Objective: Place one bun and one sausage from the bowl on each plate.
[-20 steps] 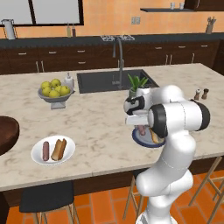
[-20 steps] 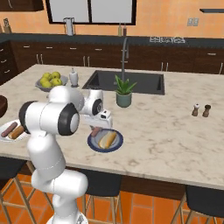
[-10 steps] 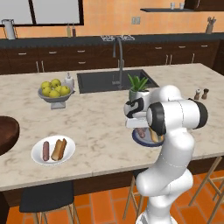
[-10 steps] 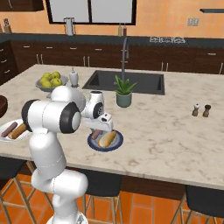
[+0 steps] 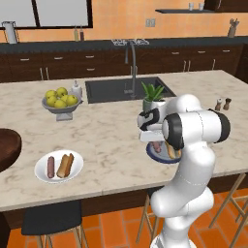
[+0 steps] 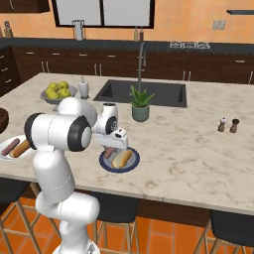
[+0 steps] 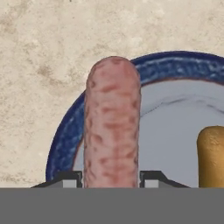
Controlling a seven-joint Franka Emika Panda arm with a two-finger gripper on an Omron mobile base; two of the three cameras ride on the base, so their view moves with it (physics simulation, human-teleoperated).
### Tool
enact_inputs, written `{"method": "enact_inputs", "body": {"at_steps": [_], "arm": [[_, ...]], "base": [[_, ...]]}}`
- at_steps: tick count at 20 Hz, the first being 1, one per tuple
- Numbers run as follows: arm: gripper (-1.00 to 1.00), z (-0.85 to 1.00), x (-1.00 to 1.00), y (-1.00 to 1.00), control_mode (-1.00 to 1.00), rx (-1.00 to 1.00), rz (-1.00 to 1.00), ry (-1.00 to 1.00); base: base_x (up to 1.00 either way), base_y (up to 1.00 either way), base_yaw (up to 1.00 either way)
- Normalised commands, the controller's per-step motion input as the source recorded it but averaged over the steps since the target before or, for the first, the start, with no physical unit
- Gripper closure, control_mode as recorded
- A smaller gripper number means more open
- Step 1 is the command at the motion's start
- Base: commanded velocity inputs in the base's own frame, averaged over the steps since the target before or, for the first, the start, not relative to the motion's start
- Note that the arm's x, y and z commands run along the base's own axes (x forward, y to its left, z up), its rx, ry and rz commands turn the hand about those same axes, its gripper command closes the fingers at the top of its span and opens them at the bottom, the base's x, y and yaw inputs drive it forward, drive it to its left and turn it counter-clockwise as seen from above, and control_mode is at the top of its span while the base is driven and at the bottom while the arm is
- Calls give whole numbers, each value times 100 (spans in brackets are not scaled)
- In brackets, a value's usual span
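On the marble table [image 5: 111, 140], a grey fruit bowl [image 5: 60, 107] of yellow-green fruit, a small white bottle [image 5: 76, 89], a potted plant [image 6: 140, 105] by the sink [image 6: 149, 92] and two shakers [image 6: 228, 124] stand well apart from the blue plate [image 6: 130, 163]. The arm's own bulk hides much of this plate in the left base view. The gripper [image 7: 111, 179] hangs over the plate's rim, jaws pinching a sausage [image 7: 112, 122]; its long axis runs straight away from the hand, far end over the rim. A bun [image 6: 122, 158] lies on the plate beside it, roughly parallel. The white plate [image 5: 42, 175] carries another sausage [image 5: 51, 166] and bun [image 5: 65, 165] side by side, near the dark wooden bowl [image 5: 8, 146].
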Motion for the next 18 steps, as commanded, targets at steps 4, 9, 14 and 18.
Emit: {"method": "enact_inputs", "body": {"at_steps": [4,9,14,18], "arm": [[-100,0,0,0,-100,0,0,0],[-100,20,-19,4,-100,0,-1,0],[-100,97,-89,11,-100,0,0,0],[-100,88,-100,5,-100,0,0,0]], "base": [[0,0,0],[0,0,0],[0,0,0],[0,0,0]]}}
